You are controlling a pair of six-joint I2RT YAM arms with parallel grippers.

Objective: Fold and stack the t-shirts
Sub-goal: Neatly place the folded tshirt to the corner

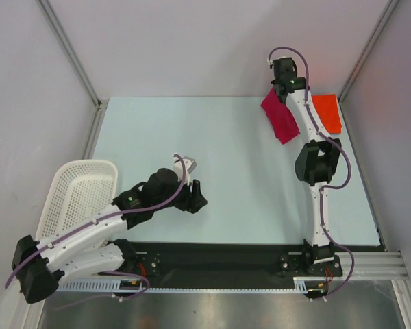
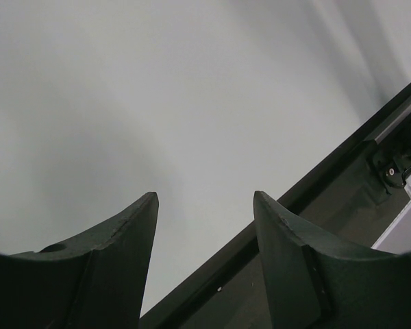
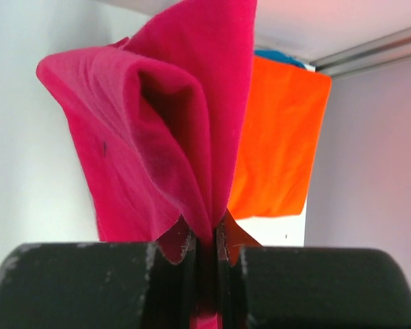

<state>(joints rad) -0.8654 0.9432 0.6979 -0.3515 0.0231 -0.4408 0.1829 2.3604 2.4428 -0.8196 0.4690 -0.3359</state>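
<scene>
One crimson t-shirt (image 1: 279, 118), one orange t-shirt (image 1: 327, 113), seemingly one blue t-shirt (image 3: 281, 57) behind, and one basket (image 1: 61, 188).

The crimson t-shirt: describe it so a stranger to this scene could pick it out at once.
Look to the far right corner of the pale table, where the right arm reaches. The right hand there is shut on the crimson t-shirt, which is bunched in its grip. The orange t-shirt beside it lies flat, not gripped.
</scene>
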